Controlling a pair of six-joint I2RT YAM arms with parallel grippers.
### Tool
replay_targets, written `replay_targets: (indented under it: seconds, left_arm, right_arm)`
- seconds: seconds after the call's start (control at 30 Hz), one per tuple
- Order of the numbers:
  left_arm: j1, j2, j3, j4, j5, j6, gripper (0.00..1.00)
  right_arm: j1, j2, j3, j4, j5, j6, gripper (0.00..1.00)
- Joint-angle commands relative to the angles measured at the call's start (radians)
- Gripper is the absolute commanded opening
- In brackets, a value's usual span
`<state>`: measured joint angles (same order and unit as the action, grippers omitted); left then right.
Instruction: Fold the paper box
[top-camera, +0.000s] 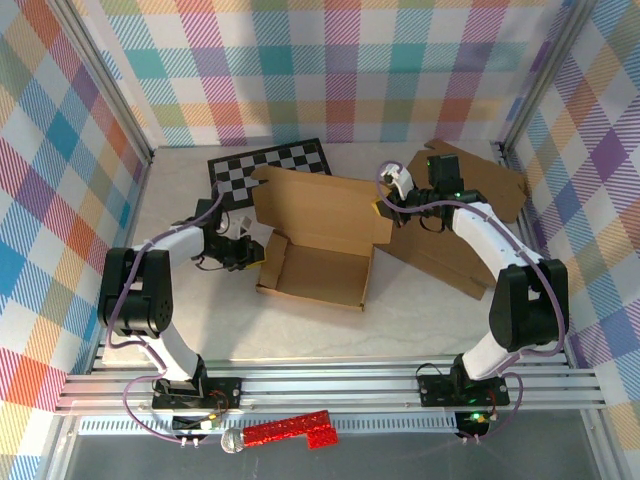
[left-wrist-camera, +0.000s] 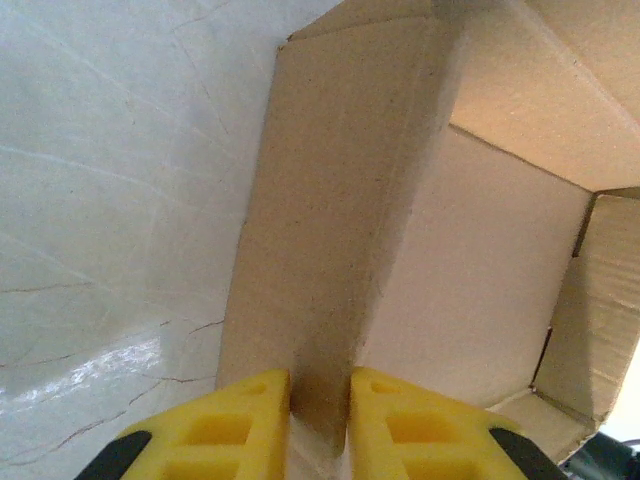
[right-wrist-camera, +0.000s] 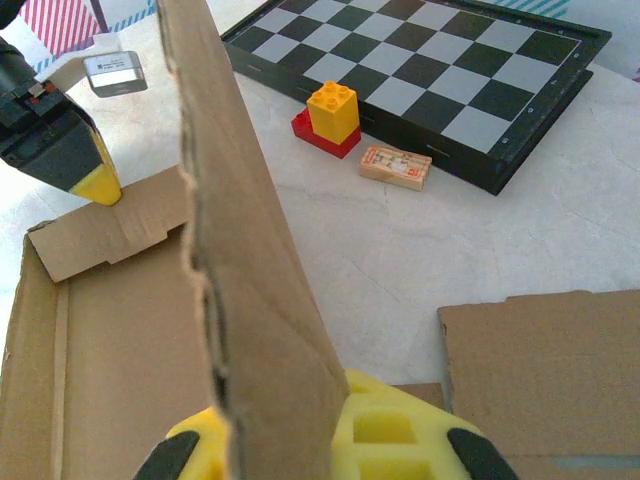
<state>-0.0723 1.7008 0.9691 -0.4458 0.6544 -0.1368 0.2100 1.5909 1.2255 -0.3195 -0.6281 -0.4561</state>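
The brown cardboard box (top-camera: 318, 262) lies open in the middle of the table, its lid (top-camera: 320, 205) raised at the back. My left gripper (top-camera: 252, 247) is closing on the box's left side wall (left-wrist-camera: 330, 230), with its yellow fingertips (left-wrist-camera: 240, 420) on either side of the wall's end. My right gripper (top-camera: 384, 207) is shut on the lid's right side flap (right-wrist-camera: 255, 290), which stands upright between its yellow pads (right-wrist-camera: 385, 425). The left gripper (right-wrist-camera: 95, 185) appears at the far left of the right wrist view, at the box's left flap (right-wrist-camera: 105, 235).
A black-and-white chessboard (top-camera: 268, 165) lies behind the box. A yellow and red toy brick (right-wrist-camera: 330, 115) and a small printed block (right-wrist-camera: 395, 165) sit in front of it. Flat cardboard sheets (top-camera: 470, 215) lie under the right arm. A red glittery item (top-camera: 290, 432) rests below the rail.
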Motion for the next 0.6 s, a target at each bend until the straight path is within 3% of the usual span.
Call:
replay_targets:
  seconds: [0.0, 0.27, 0.57]
  left_arm:
    - [-0.028, 0.025, 0.002, -0.099, -0.151, 0.042, 0.17]
    - [-0.117, -0.009, 0.054, -0.163, -0.348, 0.066, 0.0]
    - [-0.26, -0.032, 0.125, -0.282, -0.738, 0.077, 0.0]
  right_arm:
    - [0.006, 0.01, 0.029, -0.015, -0.006, -0.007, 0.0]
    - [0.007, 0.011, 0.031, -0.012, 0.002, -0.004, 0.0]
    - [0.011, 0.009, 0.029, -0.018, 0.007, -0.008, 0.0]
